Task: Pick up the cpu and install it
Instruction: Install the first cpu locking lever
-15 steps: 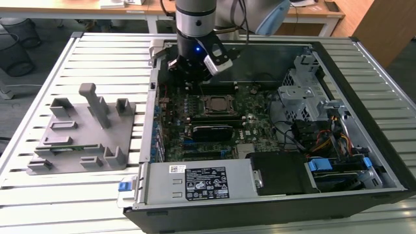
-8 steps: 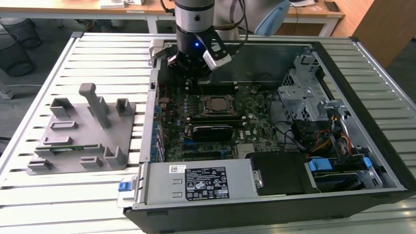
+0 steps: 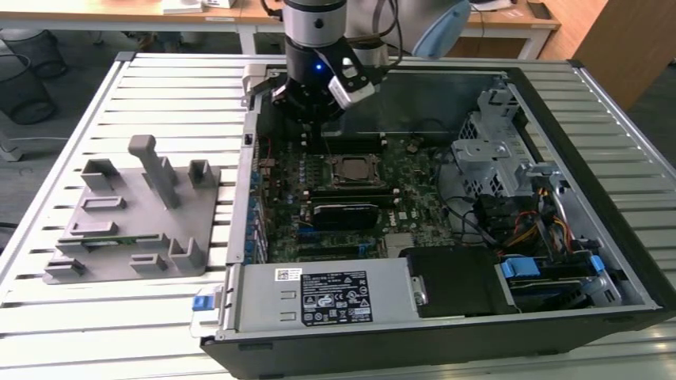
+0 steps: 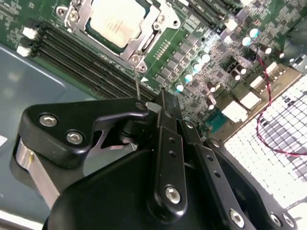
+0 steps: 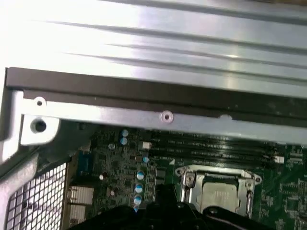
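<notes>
The black end effector (image 3: 307,111), its fingers (image 4: 168,143) pressed together on nothing, hangs over the open black computer case (image 3: 591,261) on the slatted worktop (image 3: 169,87). Below and to the right of it in the exterior view, the silvery-grey square cpu (image 3: 350,169) sits in the metal-framed socket (image 4: 144,43) on the green motherboard (image 3: 412,198).

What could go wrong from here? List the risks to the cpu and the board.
1. A thin metal lever stands up right by the tool; a sideways move could snag or bend it.
2. The tool hangs close over the memory slots and capacitors; a drop might strike them.
3. The cpu lies in its socket, perhaps unclamped, so a knock could shift it.
</notes>
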Action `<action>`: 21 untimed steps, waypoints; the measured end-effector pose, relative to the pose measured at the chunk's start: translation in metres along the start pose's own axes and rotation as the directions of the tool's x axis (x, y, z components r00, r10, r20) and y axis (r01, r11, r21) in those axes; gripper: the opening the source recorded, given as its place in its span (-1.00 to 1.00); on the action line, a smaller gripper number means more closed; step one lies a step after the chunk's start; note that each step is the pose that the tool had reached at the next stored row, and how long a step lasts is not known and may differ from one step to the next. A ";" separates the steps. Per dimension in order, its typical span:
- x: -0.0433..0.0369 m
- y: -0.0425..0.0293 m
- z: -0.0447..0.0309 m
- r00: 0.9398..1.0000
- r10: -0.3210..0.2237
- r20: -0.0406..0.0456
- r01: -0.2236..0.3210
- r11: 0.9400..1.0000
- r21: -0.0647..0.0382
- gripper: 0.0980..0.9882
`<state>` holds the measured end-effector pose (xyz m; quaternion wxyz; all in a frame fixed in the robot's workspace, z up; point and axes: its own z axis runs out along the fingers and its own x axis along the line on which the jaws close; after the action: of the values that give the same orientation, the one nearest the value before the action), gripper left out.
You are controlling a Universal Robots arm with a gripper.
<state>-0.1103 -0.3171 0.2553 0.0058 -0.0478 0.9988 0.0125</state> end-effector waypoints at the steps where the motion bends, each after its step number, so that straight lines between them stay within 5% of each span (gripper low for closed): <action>1: -0.0001 0.0011 0.0000 1.000 0.000 0.001 0.000 1.000 0.000 -0.98; 8: -0.0018 0.0040 0.0001 1.000 0.000 0.004 0.000 1.000 0.000 -0.98; 21: -0.0176 0.0028 0.0003 1.000 0.000 0.004 0.000 1.000 0.000 -0.98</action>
<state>-0.0930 -0.3127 0.2553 0.0079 -0.0479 0.9987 0.0126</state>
